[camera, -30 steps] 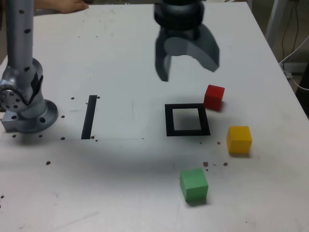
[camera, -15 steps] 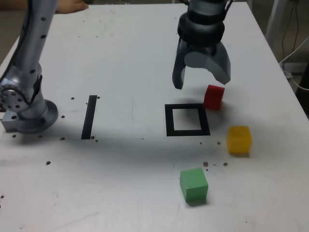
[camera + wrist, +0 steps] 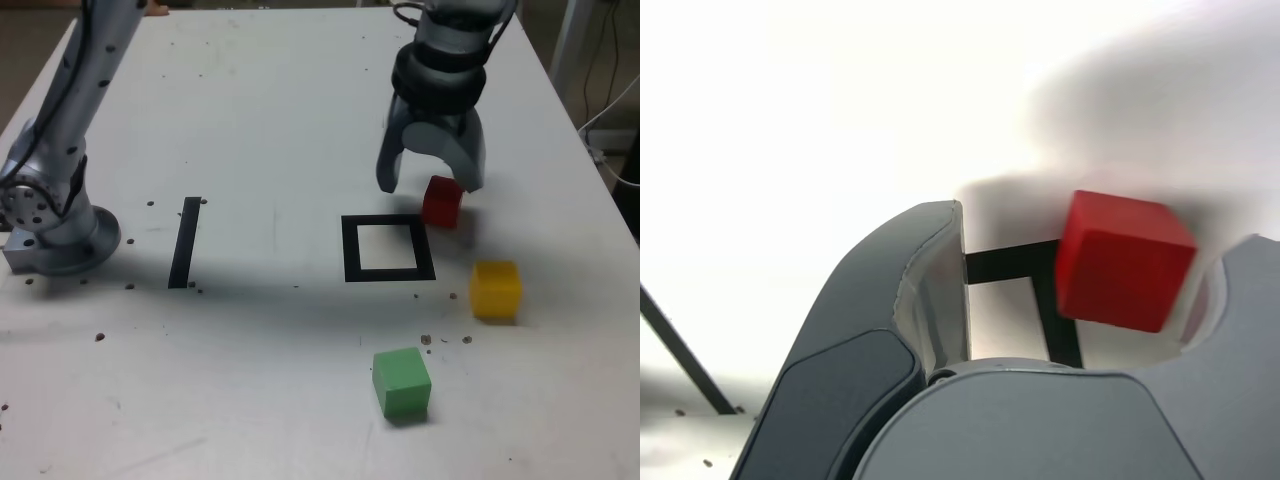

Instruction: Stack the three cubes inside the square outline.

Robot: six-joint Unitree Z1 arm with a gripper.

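Observation:
The red cube (image 3: 442, 202) sits on the table just past the far right corner of the square outline (image 3: 350, 250). My gripper (image 3: 430, 186) hangs low over the red cube, open, with one finger on each side of it. In the wrist view the red cube (image 3: 1122, 260) lies between the fingers (image 3: 930, 300), close to one of them, and a corner of the square outline (image 3: 1005, 265) shows behind it. The gripper (image 3: 1105, 232) is not shut on the cube. The yellow cube (image 3: 496, 288) lies at the exterior view's right of the outline. The green cube (image 3: 402, 381) lies nearer the front.
A straight black strip (image 3: 185, 241) lies at the exterior view's left of the outline. The arm's metal base (image 3: 50, 225) stands at the left edge. Cables (image 3: 615, 110) hang off the table's right side. Small dark specks (image 3: 445, 340) dot the surface.
My gripper has moved right and down, from above the outline's far side to around the red cube, and its fingers have narrowed somewhat. No cube has moved.

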